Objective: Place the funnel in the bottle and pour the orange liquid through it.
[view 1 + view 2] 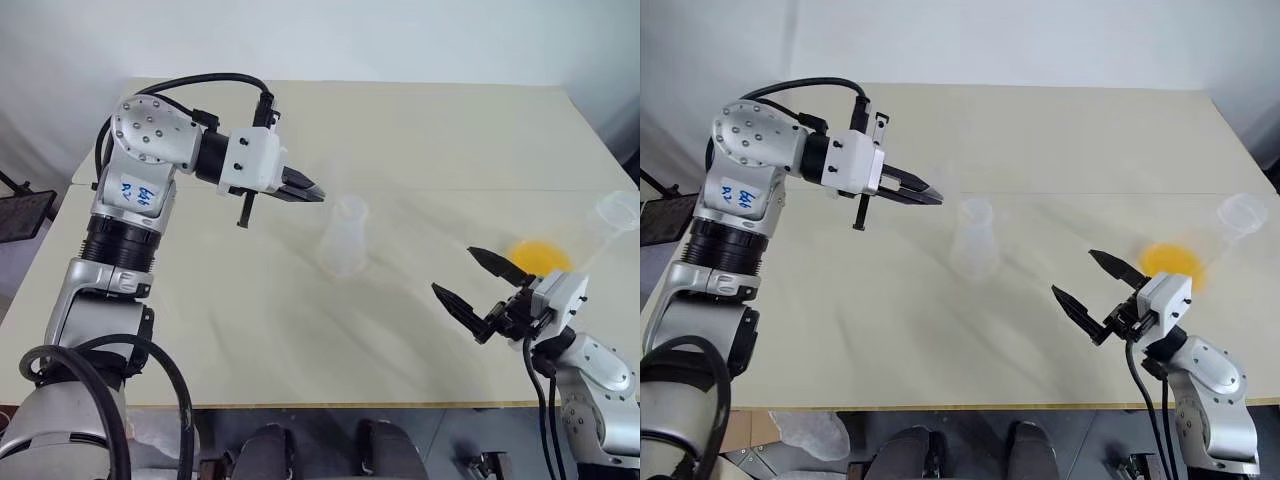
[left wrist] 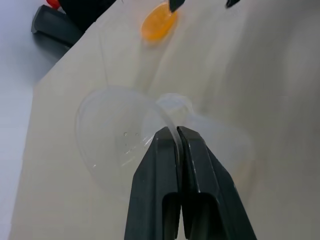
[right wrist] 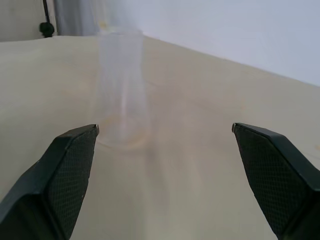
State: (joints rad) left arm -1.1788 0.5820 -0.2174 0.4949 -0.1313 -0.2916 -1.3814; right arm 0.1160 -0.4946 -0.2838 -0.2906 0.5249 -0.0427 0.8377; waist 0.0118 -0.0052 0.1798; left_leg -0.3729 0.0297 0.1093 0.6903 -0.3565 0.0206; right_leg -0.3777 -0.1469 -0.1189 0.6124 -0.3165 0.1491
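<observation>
Left gripper [image 2: 176, 132] pinched the funnel's [image 2: 115, 135] rim above the bottle [image 1: 345, 238] — right gripper [image 1: 480, 290] spread wide, empty, near the orange liquid [image 1: 537, 257].

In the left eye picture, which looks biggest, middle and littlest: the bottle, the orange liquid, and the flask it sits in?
1. The large flask, standing upright at the table's right edge.
2. The bottle, standing mid-table.
3. The orange liquid, a small pool inside the flask.

left claw [image 1: 312, 190] pinched closed, raised; right claw [image 1: 480, 288] spread wide.
</observation>
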